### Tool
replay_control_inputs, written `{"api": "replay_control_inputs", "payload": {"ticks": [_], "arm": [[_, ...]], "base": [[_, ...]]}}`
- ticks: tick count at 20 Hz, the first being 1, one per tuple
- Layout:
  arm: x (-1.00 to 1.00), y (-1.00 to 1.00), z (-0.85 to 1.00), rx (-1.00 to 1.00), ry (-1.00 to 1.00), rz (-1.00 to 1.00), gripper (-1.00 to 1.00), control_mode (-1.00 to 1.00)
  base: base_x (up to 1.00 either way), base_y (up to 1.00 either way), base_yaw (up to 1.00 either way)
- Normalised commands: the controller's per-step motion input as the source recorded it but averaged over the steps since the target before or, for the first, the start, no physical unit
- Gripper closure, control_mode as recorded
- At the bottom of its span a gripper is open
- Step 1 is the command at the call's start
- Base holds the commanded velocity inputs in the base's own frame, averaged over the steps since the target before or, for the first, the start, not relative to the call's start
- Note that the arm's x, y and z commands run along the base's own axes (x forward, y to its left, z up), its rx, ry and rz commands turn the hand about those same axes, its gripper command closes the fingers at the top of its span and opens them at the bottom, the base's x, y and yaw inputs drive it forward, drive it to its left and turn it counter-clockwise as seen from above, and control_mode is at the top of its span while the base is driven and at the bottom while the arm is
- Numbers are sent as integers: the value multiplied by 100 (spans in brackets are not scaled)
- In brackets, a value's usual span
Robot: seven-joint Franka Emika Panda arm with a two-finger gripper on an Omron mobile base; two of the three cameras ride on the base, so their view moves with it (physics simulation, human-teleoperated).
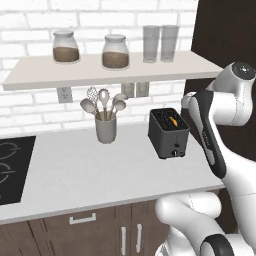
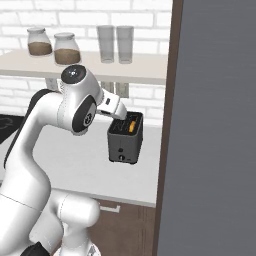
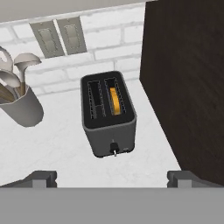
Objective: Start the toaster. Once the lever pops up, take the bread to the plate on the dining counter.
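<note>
While the arm reaches over from the right edge of the left base view, the toaster stands right of centre on the white kitchen counter, a dark box with two slots on top and a small round knob low on its front face. In the hand view the toaster sits at the centre of the frame, and the bread shows as a golden strip down in the right-hand slot; the left slot looks dark. In the right base view the toaster is in the middle of the frame, just beside the dark tall cabinet side at right, with the bread showing orange in the slot nearer that cabinet.

The gripper hangs above and in front of the toaster, its two dark fingertips far apart at the lower left and lower right of the hand view, spread wide and holding nothing.

Left of the toaster in the left base view stands a grey utensil cup with spoons and a whisk. Above it a shelf carries two jars at upper left and two glasses at upper centre. A black cooktop lies at the left edge.
</note>
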Motion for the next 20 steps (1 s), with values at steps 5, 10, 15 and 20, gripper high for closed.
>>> {"api": "replay_control_inputs", "payload": {"ticks": [5, 10, 15, 20], "arm": [[0, 0, 0, 0, 0, 0, -100, -100], [0, 0, 0, 0, 0, 0, -100, -100], [0, 0, 0, 0, 0, 0, -100, -100], [0, 0, 0, 0, 0, 0, -100, -100]], "base": [[0, 0, 0], [0, 0, 0], [0, 0, 0], [0, 0, 0]]}}
